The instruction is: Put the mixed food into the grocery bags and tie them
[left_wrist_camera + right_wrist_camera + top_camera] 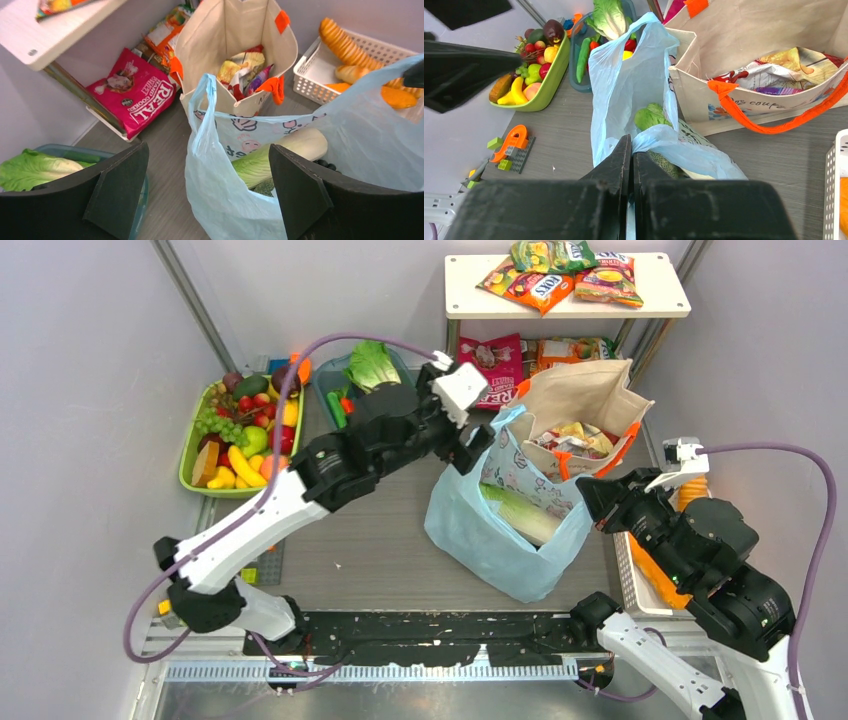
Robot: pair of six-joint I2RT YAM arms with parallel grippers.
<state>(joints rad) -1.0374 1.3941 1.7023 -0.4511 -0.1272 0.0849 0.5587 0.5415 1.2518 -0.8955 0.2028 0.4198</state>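
The light-blue plastic grocery bag (490, 535) stands mid-table, holding a long pale-green cabbage (522, 512) and a netted green melon (659, 164). My right gripper (631, 150) is shut on the bag's right handle, at the bag's right side (588, 492). The left handle (204, 102) stands up free. My left gripper (210, 195) is wide open, its fingers either side of that handle and touching nothing; from above it hovers at the bag's back left corner (478, 448). Behind the plastic bag the beige canvas tote (585, 395) with orange handles holds snack packets (245, 67).
More packets lie on the white shelf (660, 302), and a pink packet (497, 365) leans under it. There is a green tray of toy fruit (195, 430) at left and a teal tub with lettuce (370, 368) behind it. A white mesh basket of bread (312, 77) stands at right.
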